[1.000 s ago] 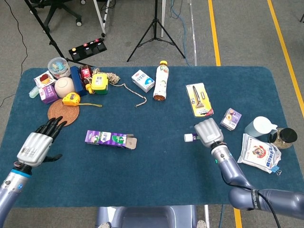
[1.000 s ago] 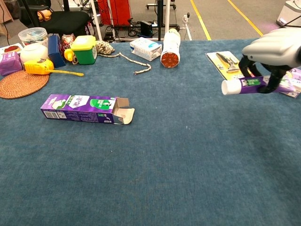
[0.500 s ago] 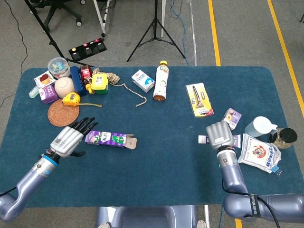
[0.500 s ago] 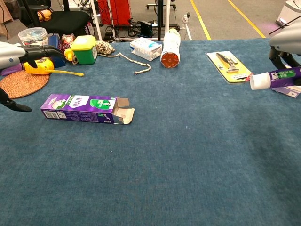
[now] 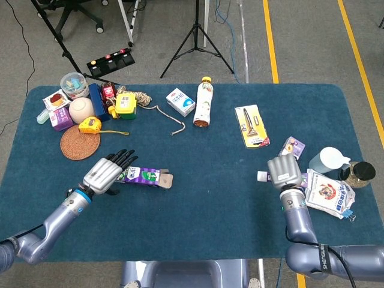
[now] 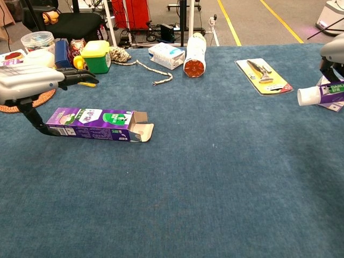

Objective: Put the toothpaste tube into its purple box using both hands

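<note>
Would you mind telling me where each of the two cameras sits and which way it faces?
Head view: high above the table's near edge, looking steeply down; both forearms show, left hand over the purple box, right hand holding the toothpaste tube.
Chest view: low at the near edge, looking across the table; only the hands show.
Shared: the left hand, box, tube and right hand.
</note>
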Robot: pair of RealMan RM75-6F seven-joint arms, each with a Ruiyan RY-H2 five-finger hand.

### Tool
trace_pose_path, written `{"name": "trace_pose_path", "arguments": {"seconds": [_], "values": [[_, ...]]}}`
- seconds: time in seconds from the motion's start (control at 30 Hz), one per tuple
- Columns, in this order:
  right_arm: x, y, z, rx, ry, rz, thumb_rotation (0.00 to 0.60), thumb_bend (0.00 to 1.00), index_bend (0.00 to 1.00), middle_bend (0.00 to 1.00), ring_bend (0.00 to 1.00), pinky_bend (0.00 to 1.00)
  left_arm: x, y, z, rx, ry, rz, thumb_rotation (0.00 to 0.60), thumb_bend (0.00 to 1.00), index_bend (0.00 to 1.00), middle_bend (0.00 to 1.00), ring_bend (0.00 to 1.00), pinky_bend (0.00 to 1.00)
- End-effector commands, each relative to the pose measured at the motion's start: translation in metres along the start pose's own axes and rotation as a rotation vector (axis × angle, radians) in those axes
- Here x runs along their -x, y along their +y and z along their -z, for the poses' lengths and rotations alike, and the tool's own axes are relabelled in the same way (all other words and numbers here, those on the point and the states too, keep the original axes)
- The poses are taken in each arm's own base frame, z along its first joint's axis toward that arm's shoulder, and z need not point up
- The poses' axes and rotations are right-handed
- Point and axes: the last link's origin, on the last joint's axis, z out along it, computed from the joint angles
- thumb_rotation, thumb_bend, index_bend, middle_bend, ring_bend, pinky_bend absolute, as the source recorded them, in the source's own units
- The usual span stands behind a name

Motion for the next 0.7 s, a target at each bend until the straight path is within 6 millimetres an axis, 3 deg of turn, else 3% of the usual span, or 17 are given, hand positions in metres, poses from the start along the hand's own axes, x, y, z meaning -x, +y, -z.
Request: {"name": "trace_pose_path", "arguments": {"seconds": [0.03,0.2,0.37,0.47,0.53,0.7], "values": [[0.002,0.002,0.0,0.004,-0.002,0.002,0.6,0.58,0.56,0.67,0.67,0.64,0.004,0.005,-0.013,0.003,-0.028,-0.029,0.6,0.06,0.0,0.0,0.0,0.22],[0.004,0.005,0.001,0.007,-0.004,-0.002,0.6,0.58,0.56,0.67,0.67,0.64,0.011,0.012,-0.027,0.0,-0.068,-0.052,0.6,0.06,0.0,0.0,0.0,0.22],[0.006,0.007,0.002,0.004,-0.002,0.002,0.6,0.58,0.56,0.67,0.67,0.64,0.014,0.017,-0.037,-0.012,-0.087,-0.074,0.6,0.11,0.01,0.0,0.01,0.29],[0.008,0.005,0.004,-0.002,-0.002,0.007,0.6,0.58,0.56,0.68,0.67,0.64,0.014,0.022,-0.041,-0.019,-0.065,-0.095,0.6,0.14,0.16,0.08,0.11,0.38],[0.008,0.004,0.005,-0.006,0.002,0.008,0.6,0.58,0.56,0.68,0.67,0.64,0.014,0.024,-0.042,-0.021,-0.055,-0.104,0.6,0.17,0.33,0.24,0.23,0.48],[0.005,0.003,0.008,-0.012,0.013,0.006,0.6,0.58,0.56,0.68,0.67,0.64,0.012,0.026,-0.042,-0.021,-0.055,-0.105,0.6,0.17,0.45,0.38,0.35,0.57]]}}
